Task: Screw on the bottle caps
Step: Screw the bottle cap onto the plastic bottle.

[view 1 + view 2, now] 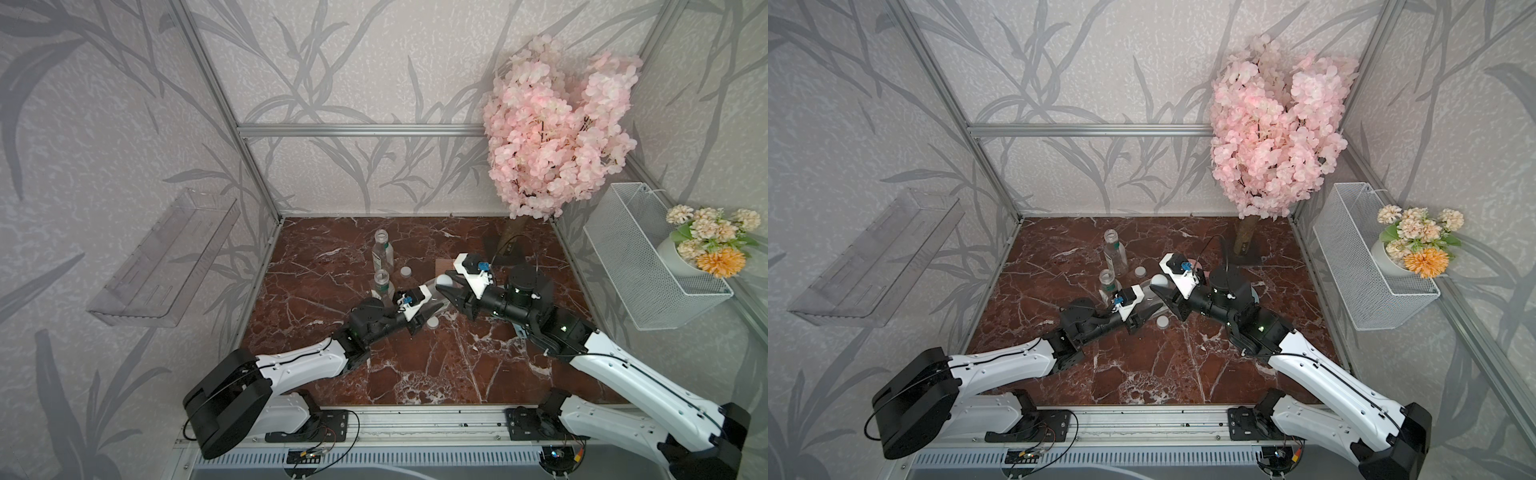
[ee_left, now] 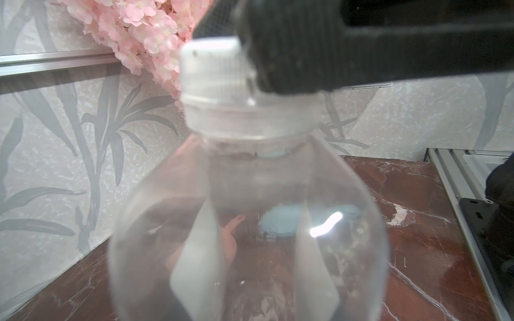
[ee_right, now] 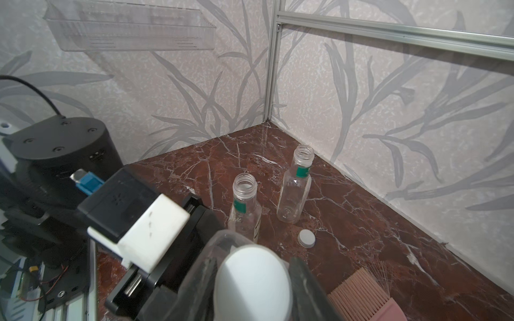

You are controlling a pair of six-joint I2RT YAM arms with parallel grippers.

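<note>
A squarer clear bottle (image 1: 434,291) (image 2: 250,222) is tilted above mid-table, with my left gripper (image 1: 432,307) (image 2: 256,278) shut on its body; the pads (image 2: 200,264) show through the plastic. A white cap (image 1: 446,277) (image 2: 211,69) (image 3: 253,283) sits on its neck, and my right gripper (image 1: 448,287) (image 3: 254,291) is shut on it, one finger (image 3: 308,291) on each side. Two round bottles (image 1: 383,249) (image 1: 382,284) (image 3: 296,186) (image 3: 244,205) with green labels stand open behind. Loose caps lie at the back (image 1: 406,271) (image 3: 306,238) and in front (image 1: 433,322).
A pink brush (image 3: 361,294) lies on the marble just behind the right gripper. A pink flower tree (image 1: 552,133) stands in the back right corner. A white wire basket (image 1: 648,257) hangs on the right wall and a clear shelf (image 1: 166,257) on the left wall.
</note>
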